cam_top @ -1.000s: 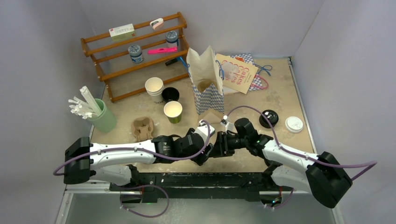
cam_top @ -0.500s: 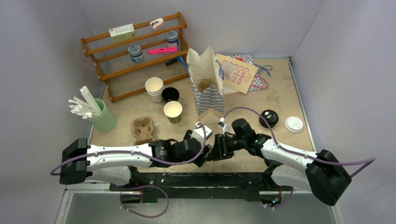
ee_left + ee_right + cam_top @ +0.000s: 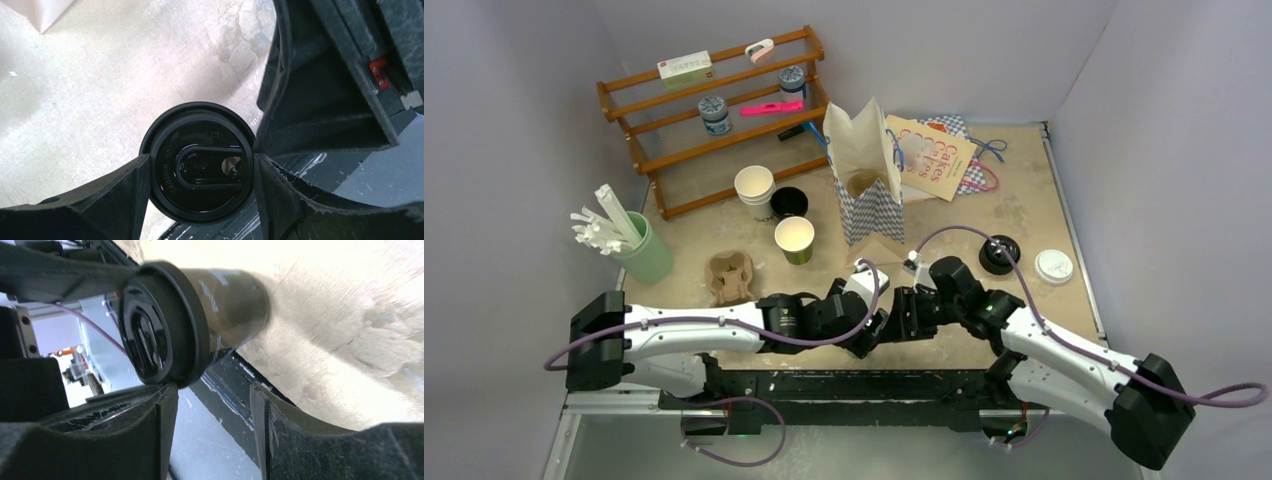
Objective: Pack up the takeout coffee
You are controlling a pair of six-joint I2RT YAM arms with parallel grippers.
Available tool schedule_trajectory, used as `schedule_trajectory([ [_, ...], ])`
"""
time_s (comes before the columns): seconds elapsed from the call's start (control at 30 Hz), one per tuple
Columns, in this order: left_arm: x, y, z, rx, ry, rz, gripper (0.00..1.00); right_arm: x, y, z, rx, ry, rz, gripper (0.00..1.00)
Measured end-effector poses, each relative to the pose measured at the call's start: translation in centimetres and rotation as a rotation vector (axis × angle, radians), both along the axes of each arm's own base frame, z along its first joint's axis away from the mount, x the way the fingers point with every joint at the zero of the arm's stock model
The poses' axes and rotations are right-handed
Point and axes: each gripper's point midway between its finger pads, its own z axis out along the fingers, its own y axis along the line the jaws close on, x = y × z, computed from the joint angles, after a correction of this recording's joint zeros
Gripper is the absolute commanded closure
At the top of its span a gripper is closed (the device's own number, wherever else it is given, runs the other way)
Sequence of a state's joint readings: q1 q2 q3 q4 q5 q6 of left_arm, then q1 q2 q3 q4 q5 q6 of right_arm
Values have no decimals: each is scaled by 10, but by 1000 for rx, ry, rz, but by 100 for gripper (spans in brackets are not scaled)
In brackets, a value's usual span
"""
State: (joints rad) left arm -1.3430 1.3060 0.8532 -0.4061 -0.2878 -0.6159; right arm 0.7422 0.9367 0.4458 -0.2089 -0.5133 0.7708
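Between the left fingers [image 3: 115, 195], gripped from both sides, sat the takeout coffee [image 3: 227, 297], its black lid [image 3: 200, 165] facing up toward the wrist and the pale counter [image 3: 100, 75] beyond it. Just right of it, the right fingers [image 3: 300, 440] stood parted and free, one tip close beside the lid's rim, the takeout coffee outside their gap.

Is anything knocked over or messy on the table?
Nothing looks spilled. One Cakes bag lies flat behind the standing bag, and a black lid and a white lid sit loose on the right side of the table.
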Motion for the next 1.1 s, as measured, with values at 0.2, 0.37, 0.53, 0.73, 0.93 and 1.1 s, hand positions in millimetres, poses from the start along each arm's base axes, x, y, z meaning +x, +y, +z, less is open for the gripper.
schedule_trajectory([
  [0.2,-2,-3,1,19,22,2,55,11,-5,8,-8,-69,-44,37],
  [0.37,-1,-8,3,40,36,19,55,17,-11,14,-14,-117,-89,41],
  [0.53,1,-8,6,47,39,44,56,21,-18,11,-41,-113,-133,34],
  [0.73,2,-8,8,65,41,74,57,27,-24,11,-53,-127,-172,33],
  [0.93,3,-7,9,87,44,91,57,29,-27,14,-50,-140,-191,34],
  [1.1,6,-6,9,87,35,110,61,27,-29,14,-55,-136,-191,34],
])
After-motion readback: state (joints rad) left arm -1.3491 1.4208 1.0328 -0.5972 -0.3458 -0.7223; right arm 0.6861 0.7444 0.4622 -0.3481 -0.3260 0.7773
